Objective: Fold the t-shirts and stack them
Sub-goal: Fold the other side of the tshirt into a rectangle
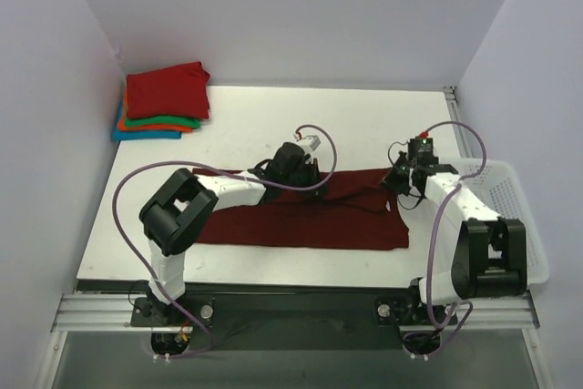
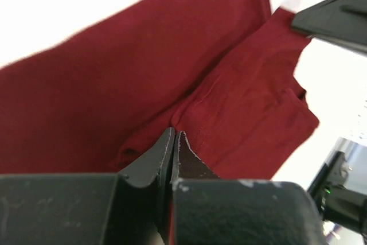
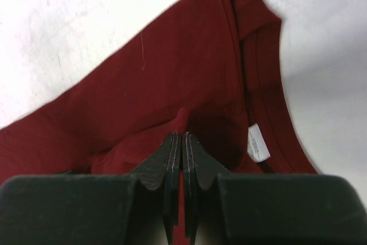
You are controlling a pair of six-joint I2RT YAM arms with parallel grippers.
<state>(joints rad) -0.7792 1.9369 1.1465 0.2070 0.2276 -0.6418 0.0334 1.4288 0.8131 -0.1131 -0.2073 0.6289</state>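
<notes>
- maroon t-shirt (image 1: 301, 220) lies flat across the middle of the worktop (image 1: 273, 125)
- left end effector (image 2: 175, 142) pinched tight on shirt fold
- right end effector (image 3: 182, 142) pinched tight on cloth near collar
- folded shirts (image 1: 164, 102) stacked in far-left corner

The left gripper (image 2: 175, 142) had its two dark fingers pressed flat together, and a raised ridge of the maroon t-shirt (image 2: 143, 67) ran up to their tips. From there the cloth spread away to the right over the white table (image 2: 69, 4), one layer lapped over another along a stitched hem. A black angular part (image 2: 338, 15) overhung the shirt's right end.
</notes>
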